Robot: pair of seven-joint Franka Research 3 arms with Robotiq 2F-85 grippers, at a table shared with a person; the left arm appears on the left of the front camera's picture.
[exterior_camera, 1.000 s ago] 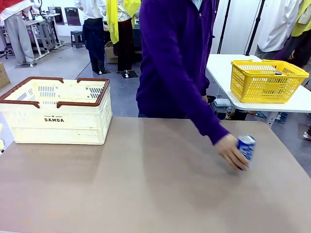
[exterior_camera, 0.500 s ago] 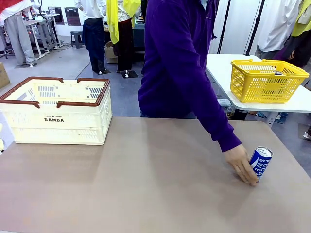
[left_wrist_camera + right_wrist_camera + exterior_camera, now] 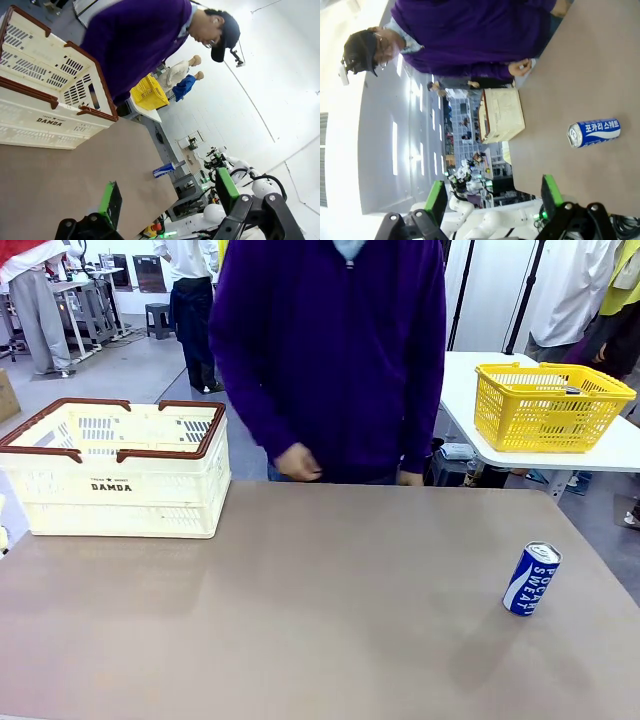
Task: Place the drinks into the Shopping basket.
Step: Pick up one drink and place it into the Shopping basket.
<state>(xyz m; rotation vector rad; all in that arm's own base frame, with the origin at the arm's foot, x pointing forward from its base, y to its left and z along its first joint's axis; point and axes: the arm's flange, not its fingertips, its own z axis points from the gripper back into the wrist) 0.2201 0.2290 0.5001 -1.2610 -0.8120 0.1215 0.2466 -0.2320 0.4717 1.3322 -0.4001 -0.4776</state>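
- Shopping basket [image 3: 112, 472]: cream slotted crate with a brown rim and "DAMDA" on the near wall. It sits on the table [image 3: 300, 610] at the far left corner.
- Inside the crate, the front view shows only the inner slotted walls. The near wall hides the floor, so I can't tell what lies at the bottom, if anything.
- In the left wrist view the crate [image 3: 45, 100] is seen from a low angle, again showing inner walls and rim but not the floor.
- Blue can [image 3: 531, 579]: "POCARI SWEAT" in white, standing upright on the table at the right side. It is outside the crate and well apart from it, with no hand on it.
- The right wrist view shows the same can [image 3: 594, 132] with white Korean lettering. It looks sideways because the view is rolled. The crate [image 3: 502, 116] is farther off.
- In the left wrist view the can [image 3: 164, 170] is small, near the table's far edge.
- Left gripper [image 3: 168, 197]: pincer wide, green pads far apart, nothing between them.
- Right gripper [image 3: 493, 200]: pincer wide, nothing held, the can well ahead of the fingers.
- Person [image 3: 335, 350]: purple top, standing at the far side. One hand [image 3: 297, 462] is loosely closed at the table edge, not touching the crate or the can.
- Yellow mesh basket [image 3: 550, 405]: stands on a separate white table [image 3: 470, 380] behind on the right, apart from the work table.
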